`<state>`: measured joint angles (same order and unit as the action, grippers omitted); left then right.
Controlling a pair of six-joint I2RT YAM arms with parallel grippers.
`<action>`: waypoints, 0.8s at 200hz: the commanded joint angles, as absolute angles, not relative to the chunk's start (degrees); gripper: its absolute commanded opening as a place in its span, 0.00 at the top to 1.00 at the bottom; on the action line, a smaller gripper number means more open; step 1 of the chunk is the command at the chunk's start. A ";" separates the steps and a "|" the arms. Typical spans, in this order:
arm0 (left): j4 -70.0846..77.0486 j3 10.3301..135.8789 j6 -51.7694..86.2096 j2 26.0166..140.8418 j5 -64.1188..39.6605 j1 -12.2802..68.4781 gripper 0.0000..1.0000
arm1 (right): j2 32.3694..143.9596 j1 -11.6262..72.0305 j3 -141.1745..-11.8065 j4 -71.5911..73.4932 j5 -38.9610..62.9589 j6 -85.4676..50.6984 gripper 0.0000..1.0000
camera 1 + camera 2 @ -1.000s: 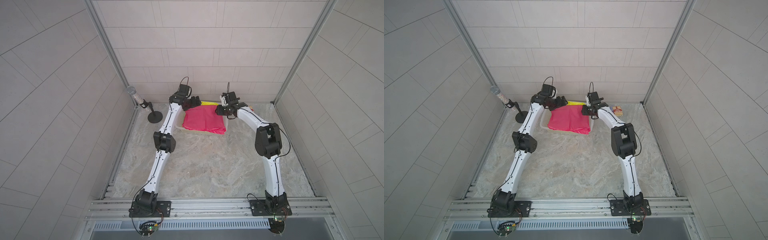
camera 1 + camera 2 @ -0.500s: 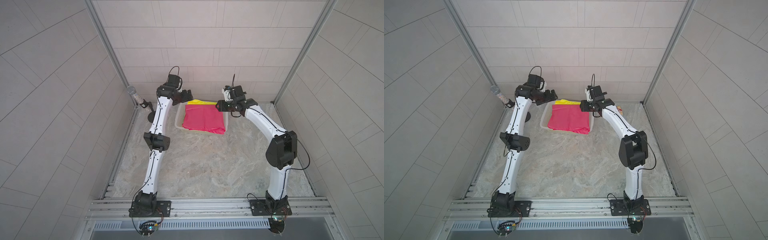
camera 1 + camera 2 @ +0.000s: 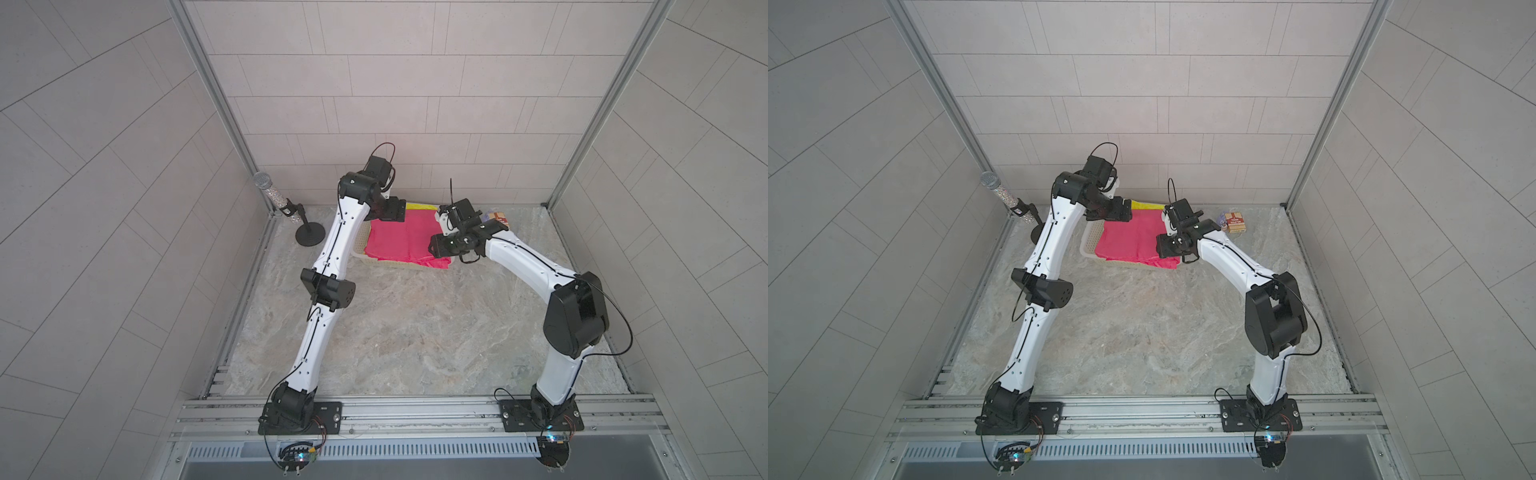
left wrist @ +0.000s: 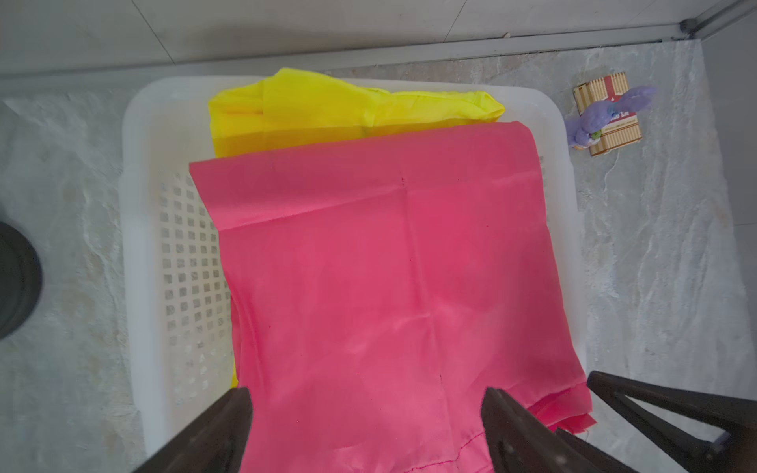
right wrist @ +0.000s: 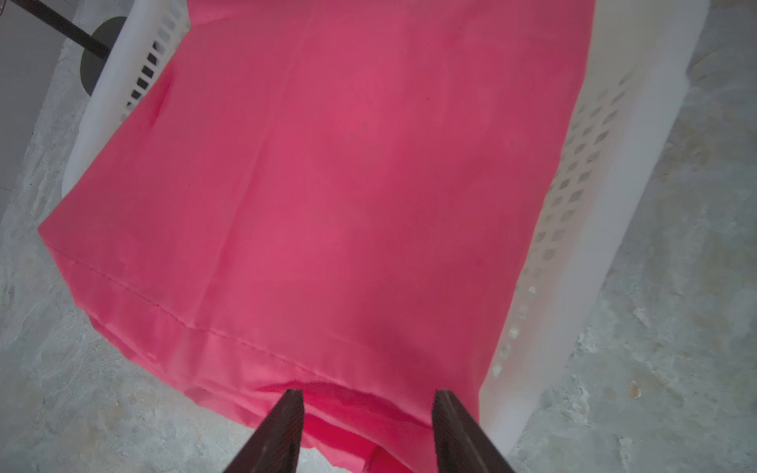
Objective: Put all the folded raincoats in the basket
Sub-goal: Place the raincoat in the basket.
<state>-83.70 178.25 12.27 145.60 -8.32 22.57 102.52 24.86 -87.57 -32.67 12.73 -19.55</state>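
A: In both top views, where does the folded raincoat point(image 3: 401, 240) lie?

B: On the white basket point(image 3: 360, 241), near the table's point(image 3: 415, 324) far edge. One pink corner spills over the basket's near rim onto the table. The left pincer point(image 3: 392, 210) hangs over the raincoat's far left part, the right pincer point(image 3: 436, 246) over its near right corner. Same layout in the other eye: raincoat point(image 3: 1131, 241), basket point(image 3: 1089, 243), left pincer point(image 3: 1121, 210), right pincer point(image 3: 1163, 246). A microphone stand point(image 3: 309, 232) sits near the far left corner, a small box point(image 3: 1235, 222) near the far right.

A: And the left wrist view?

B: The left pincer point(image 4: 366, 434) is spread wide, nothing between its fingers. The raincoat point(image 4: 381, 278) covers a yellow garment point(image 4: 327, 108) already in the basket point(image 4: 143, 245).

A: The right wrist view?

B: The right pincer point(image 5: 367, 430) is parted about halfway, empty, just above the overhanging hem of the raincoat point(image 5: 319, 184). The basket wall point(image 5: 594, 213) shows beside it.

A: So what does finishing well call for?

B: I'd judge the drop is made. Lift both arms straight up so no finger snags the slippery cloth, or first nudge the hanging corner inward over the rim.
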 commanded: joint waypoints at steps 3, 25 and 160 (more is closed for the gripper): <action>-78.63 181.36 3.77 136.64 0.62 23.82 0.05 | 95.42 25.98 -82.81 -24.98 11.18 -20.12 0.44; -75.78 181.34 0.71 130.81 1.90 23.82 0.04 | 92.42 26.49 -79.46 -21.18 10.30 -20.03 0.43; -83.39 181.37 2.07 121.90 4.88 19.69 0.00 | 116.63 32.17 -99.01 -25.19 2.06 -18.26 0.43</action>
